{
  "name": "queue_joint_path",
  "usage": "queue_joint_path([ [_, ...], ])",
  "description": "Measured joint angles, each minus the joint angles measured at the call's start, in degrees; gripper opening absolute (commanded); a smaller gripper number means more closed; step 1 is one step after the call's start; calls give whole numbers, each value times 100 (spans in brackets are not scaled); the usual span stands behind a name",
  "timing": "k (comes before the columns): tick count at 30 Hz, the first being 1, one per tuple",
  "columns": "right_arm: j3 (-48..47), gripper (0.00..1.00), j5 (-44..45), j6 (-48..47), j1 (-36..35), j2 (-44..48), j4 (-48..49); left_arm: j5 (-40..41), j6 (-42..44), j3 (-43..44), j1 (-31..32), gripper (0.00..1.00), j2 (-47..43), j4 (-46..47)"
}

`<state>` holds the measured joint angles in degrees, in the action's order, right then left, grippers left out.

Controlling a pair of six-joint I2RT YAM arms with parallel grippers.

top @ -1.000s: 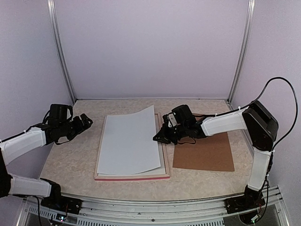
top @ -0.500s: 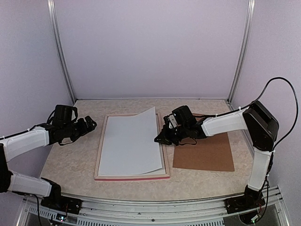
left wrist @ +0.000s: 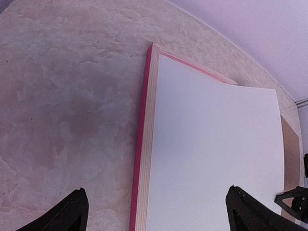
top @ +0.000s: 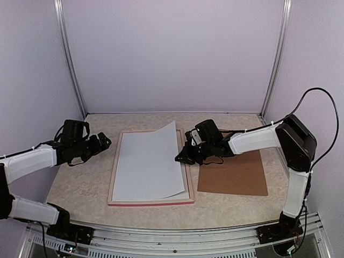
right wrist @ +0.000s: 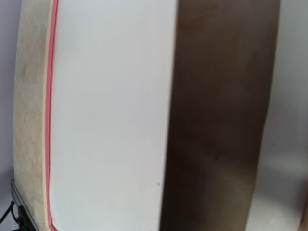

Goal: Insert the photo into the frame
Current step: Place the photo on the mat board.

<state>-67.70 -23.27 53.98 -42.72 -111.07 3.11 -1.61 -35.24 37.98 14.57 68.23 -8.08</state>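
The frame [top: 151, 202] lies face down in the middle of the table, pale wood back up and pink edge at the front. The photo [top: 148, 161] lies on it white back up, with its far right corner curled up. My left gripper [top: 102, 142] is open and empty just left of the frame. In the left wrist view its fingertips [left wrist: 74, 211] straddle the frame's left rail [left wrist: 147, 144] and the photo [left wrist: 211, 154]. My right gripper [top: 181, 157] is at the photo's right edge. Its wrist view shows the white photo [right wrist: 110, 115] and a dark brown surface [right wrist: 221, 115], but no fingers.
The brown backing board [top: 236, 177] lies flat to the right of the frame, under my right arm. Metal posts stand at the back corners, in front of pale walls. A metal rail runs along the near table edge.
My left gripper has moved right, closer to the frame's left edge. My right gripper has stayed still at the photo's right edge. The photo and frame lie as before.
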Motion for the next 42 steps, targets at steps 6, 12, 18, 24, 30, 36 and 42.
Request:
queue_joint_path([
  [6, -31, 0, -4, -39, -4, -72, -28, 13, 0, 0, 44, 99, 52, 15],
  [12, -31, 0, 2, -39, -37, -79, -28, 17, -2, 0, 63, 99, 81, 33],
  [18, -28, 7, 20, -31, -42, -81, -31, 24, -2, 0, 63, 99, 81, 35],
  [24, -31, 21, 94, -46, -72, -81, -83, 37, -2, 0, 63, 99, 81, 35],
  [30, -79, 34, 330, -175, -98, -81, -367, 39, 4, 0, 66, 99, 81, 35],
  [36, -107, 46, 713, -374, -98, -11, -678, 42, 31, 0, 92, 99, 81, 37],
  [42, -103, 51, 1215, -575, -101, 280, -935, 42, 79, 0, 103, 99, 85, 98],
])
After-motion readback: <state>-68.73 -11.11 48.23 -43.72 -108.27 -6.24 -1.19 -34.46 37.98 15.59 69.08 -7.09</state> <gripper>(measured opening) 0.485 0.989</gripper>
